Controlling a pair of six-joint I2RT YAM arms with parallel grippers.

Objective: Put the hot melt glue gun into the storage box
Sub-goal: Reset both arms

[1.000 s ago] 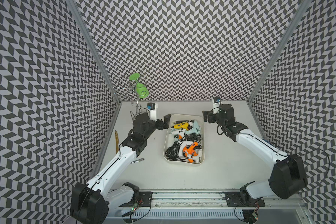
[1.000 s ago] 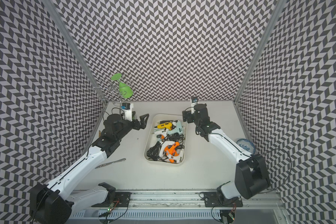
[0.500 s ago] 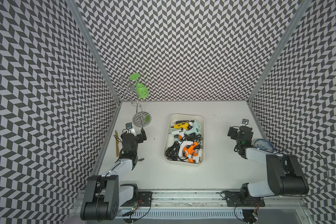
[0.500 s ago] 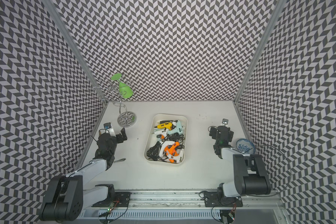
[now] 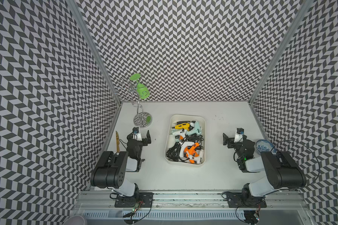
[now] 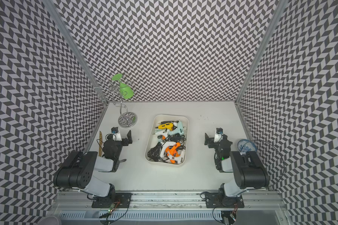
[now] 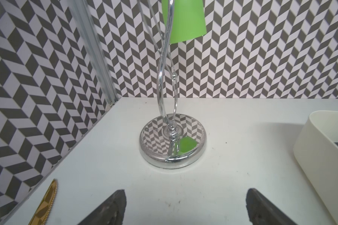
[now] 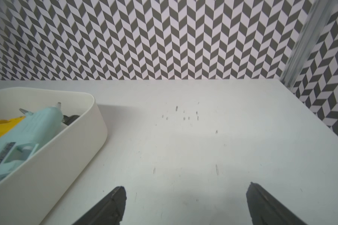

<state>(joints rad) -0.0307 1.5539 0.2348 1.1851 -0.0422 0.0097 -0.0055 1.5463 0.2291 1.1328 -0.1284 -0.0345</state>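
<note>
The cream-white storage box (image 5: 187, 116) (image 6: 171, 115) lies in the middle of the table. Several hot melt glue guns lie inside it with tangled black cords: a yellow one (image 5: 181, 126), a pale teal one (image 5: 196, 128) and an orange one (image 5: 191, 151) among them. My left gripper (image 5: 139, 137) (image 7: 185, 194) hovers open left of the box, holding nothing. To the right of the box my right gripper (image 5: 235, 138) (image 8: 186, 188) is open and empty too. The right wrist view shows the box wall (image 8: 57, 155) and the teal gun (image 8: 33, 128).
A chrome glass rack (image 5: 142, 119) with a green glass (image 5: 141, 90) hanging on it stands at the back left, straight ahead of the left gripper. A gold serrated knife (image 5: 117, 140) lies by the left wall. A blue-patterned bowl (image 5: 263, 148) sits behind the right arm.
Both arms have pulled back from the far end of the box toward the near side and folded up. Both grippers stayed open.
</note>
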